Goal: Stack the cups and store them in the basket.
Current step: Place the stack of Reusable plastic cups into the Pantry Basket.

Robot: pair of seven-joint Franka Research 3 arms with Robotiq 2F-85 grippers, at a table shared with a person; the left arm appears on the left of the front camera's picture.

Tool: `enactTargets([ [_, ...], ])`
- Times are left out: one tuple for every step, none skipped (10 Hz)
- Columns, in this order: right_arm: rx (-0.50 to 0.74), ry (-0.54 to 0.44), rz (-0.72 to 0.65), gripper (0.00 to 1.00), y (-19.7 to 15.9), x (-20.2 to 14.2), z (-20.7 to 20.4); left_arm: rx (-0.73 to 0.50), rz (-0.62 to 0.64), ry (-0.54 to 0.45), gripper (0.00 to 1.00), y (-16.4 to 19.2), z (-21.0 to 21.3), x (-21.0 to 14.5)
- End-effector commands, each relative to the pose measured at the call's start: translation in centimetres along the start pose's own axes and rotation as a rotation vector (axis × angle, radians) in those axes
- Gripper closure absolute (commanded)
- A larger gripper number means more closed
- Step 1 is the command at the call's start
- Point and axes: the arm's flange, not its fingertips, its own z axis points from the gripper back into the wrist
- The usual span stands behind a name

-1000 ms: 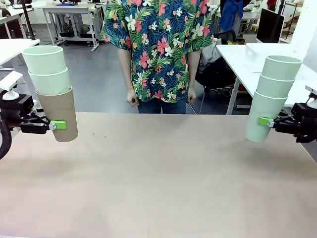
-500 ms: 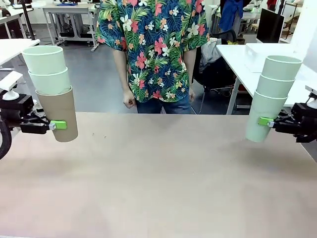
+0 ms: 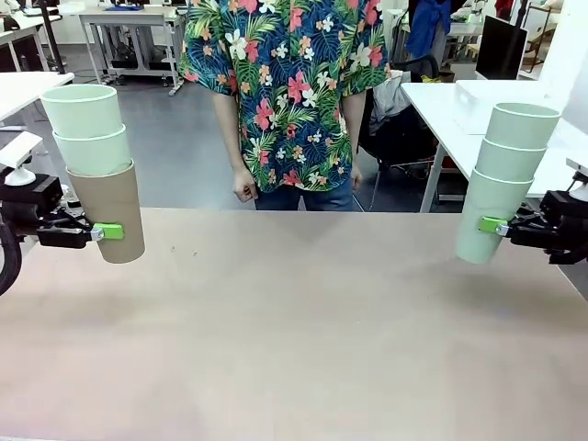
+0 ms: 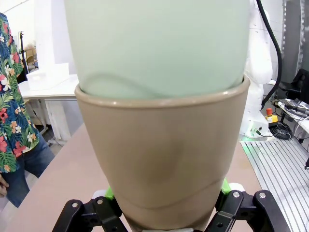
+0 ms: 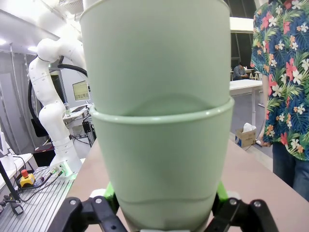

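Observation:
At the far left, above the table, my left gripper (image 3: pixel 103 231) is shut on a tan-brown cup (image 3: pixel 110 211) with two mint green cups (image 3: pixel 84 124) nested in it. The left wrist view shows that brown cup (image 4: pixel 164 154) clamped between the green pads (image 4: pixel 110 192). At the far right my right gripper (image 3: pixel 491 225) is shut on the bottom cup of a stack of three mint green cups (image 3: pixel 503 179), also held off the table. Its wrist view has the lowest green cup (image 5: pixel 161 164) between its pads (image 5: pixel 219 191). The basket is out of view.
A person in a flowered shirt (image 3: pixel 285 92) stands at the table's far edge, hands hanging down. The brown tabletop (image 3: pixel 294 331) stretches between the two stacks. White tables (image 3: pixel 459 101) stand behind on the right.
Both arms and their cup stacks hold still. The person has shifted slightly to the left behind the table.

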Motion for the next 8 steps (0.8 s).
enactTargets([
  [0.002, -0.001, 0.010, 0.14, 0.09, 0.50, -0.13, 0.000, -0.010, -0.006, 0.17, -0.19, -0.07, 0.24],
  [0.002, -0.001, 0.010, 0.14, 0.09, 0.50, -0.13, 0.000, -0.010, -0.006, 0.17, -0.19, -0.07, 0.24],
  [0.002, -0.001, 0.010, 0.14, 0.09, 0.50, -0.13, 0.000, -0.010, -0.006, 0.17, -0.19, -0.07, 0.24],
  [0.002, -0.001, 0.010, 0.14, 0.09, 0.50, -0.13, 0.000, -0.010, -0.006, 0.17, -0.19, -0.07, 0.24],
  [0.002, -0.001, 0.010, 0.14, 0.09, 0.50, -0.13, 0.000, -0.010, -0.006, 0.17, -0.19, -0.07, 0.24],
  [0.002, -0.001, 0.010, 0.14, 0.09, 0.50, -0.13, 0.000, -0.010, -0.006, 0.17, -0.19, -0.07, 0.24],
  [0.002, -0.001, 0.010, 0.14, 0.09, 0.50, -0.13, 0.000, -0.010, -0.006, 0.17, -0.19, -0.07, 0.24],
  [0.002, -0.001, 0.010, 0.14, 0.09, 0.50, -0.13, 0.000, -0.010, -0.006, 0.17, -0.19, -0.07, 0.24],
])
